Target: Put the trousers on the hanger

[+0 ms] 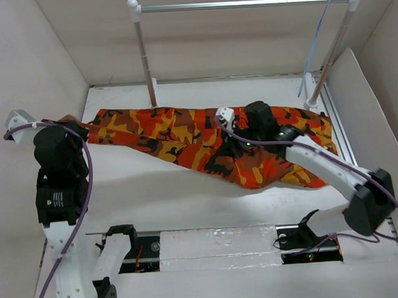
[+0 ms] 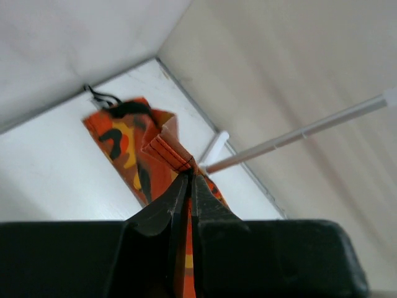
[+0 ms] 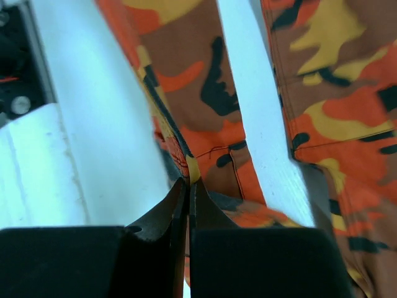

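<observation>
The camouflage trousers (image 1: 185, 140) lie stretched across the white table, leg ends at the left and waist at the right. My left gripper (image 1: 78, 128) is shut on a leg hem; the left wrist view shows the jaws (image 2: 190, 178) closed on the orange hem (image 2: 167, 149), lifted high. My right gripper (image 1: 233, 135) is shut on a fold of cloth near the trousers' middle; the right wrist view shows it (image 3: 189, 183) pinching a raised ridge of fabric (image 3: 205, 87). The thin pale wire hanger (image 1: 315, 43) hangs from the rail's right end, apart from both grippers.
A rail with white posts (image 1: 144, 55) and a silver crossbar (image 1: 245, 3) stands at the table's back; it also shows in the left wrist view (image 2: 298, 131). White walls close in the left, back and right sides. The arm bases sit in black slots (image 1: 304, 240) at the near edge.
</observation>
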Robot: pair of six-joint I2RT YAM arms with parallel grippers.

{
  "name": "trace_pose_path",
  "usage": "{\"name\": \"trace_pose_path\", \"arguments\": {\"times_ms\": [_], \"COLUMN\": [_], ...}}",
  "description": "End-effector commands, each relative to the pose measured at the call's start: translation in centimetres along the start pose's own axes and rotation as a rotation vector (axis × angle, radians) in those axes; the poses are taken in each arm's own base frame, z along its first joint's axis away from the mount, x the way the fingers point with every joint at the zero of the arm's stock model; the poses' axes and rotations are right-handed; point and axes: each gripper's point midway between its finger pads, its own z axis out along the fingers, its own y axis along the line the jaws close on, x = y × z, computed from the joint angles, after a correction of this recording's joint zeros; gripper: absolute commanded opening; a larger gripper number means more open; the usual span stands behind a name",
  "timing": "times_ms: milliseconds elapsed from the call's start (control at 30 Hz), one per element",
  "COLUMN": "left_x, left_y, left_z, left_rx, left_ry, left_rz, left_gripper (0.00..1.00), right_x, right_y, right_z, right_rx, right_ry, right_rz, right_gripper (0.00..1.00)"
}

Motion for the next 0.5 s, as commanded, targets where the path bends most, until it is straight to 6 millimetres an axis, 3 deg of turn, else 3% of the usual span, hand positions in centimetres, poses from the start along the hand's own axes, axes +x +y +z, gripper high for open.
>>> {"name": "trace_pose_path", "arguments": {"times_ms": [0, 33, 100, 133, 167, 200, 233, 267, 300, 333, 367, 400, 433, 467], "left_x": [-5.2, -5.0, -4.7, -4.3, -2.9, -2.7, -2.2, -1.4, -1.0, -0.5, 0.2, 1.1, 1.7, 2.1], "left_y": [0.8, 1.3, 2.1, 2.4, 3.1, 3.0, 3.2, 3.7, 3.6, 3.7, 4.0, 4.3, 4.6, 5.0], "left_z": [-2.9, -2.6, -2.3, -1.9, -0.7, -0.4, 0.2, 1.0, 1.9, 2.6, 3.3, 4.2, 4.8, 5.3], "left_rx": [-0.04, -0.068, -0.103, -0.115, -0.145, -0.148, -0.161, -0.184, -0.196, -0.201, -0.217, -0.243, -0.257, -0.278], "left_ry": [-0.189, -0.193, -0.2, -0.193, -0.167, -0.164, -0.156, -0.139, -0.133, -0.121, -0.106, -0.083, -0.067, -0.059], "left_rz": [0.009, 0.021, 0.054, 0.063, 0.096, 0.099, 0.116, 0.136, 0.171, 0.196, 0.219, 0.238, 0.266, 0.284], "left_gripper": [0.0, 0.0, 0.0, 0.0, 0.0, 0.0, 0.0, 0.0, 0.0, 0.0, 0.0, 0.0, 0.0, 0.0], "right_x": [-0.9, -1.4, -1.8, -3.6, -3.2, -3.3, -3.9, -7.4, -5.4, -5.5, -8.9, -8.1, -8.6, -8.9], "right_y": [2.4, 2.0, 0.3, 0.0, -2.5, -2.3, -3.4, -4.7, -8.6, -10.3, -12.4, -14.5, -15.2, -15.1], "right_z": [-4.8, -5.5, -5.1, -4.6, -1.2, -1.1, 0.1, 0.4, 3.3, 3.8, 3.5, 4.6, 4.6, 4.5], "right_rx": [0.021, 0.036, 0.054, 0.037, 0.001, -0.012, -0.015, 0.008, 0.052, 0.085, 0.148, 0.196, 0.2, 0.192], "right_ry": [0.007, -0.002, -0.007, -0.04, 0.02, 0.017, 0.02, -0.026, 0.055, 0.085, 0.024, 0.037, 0.019, 0.023], "right_rz": [-0.076, -0.066, -0.036, -0.053, -0.009, -0.008, -0.014, -0.049, 0.018, 0.058, 0.047, 0.117, 0.129, 0.134], "right_gripper": [0.0, 0.0, 0.0, 0.0, 0.0, 0.0, 0.0, 0.0, 0.0, 0.0, 0.1, 0.24, 0.4, 0.62]}}
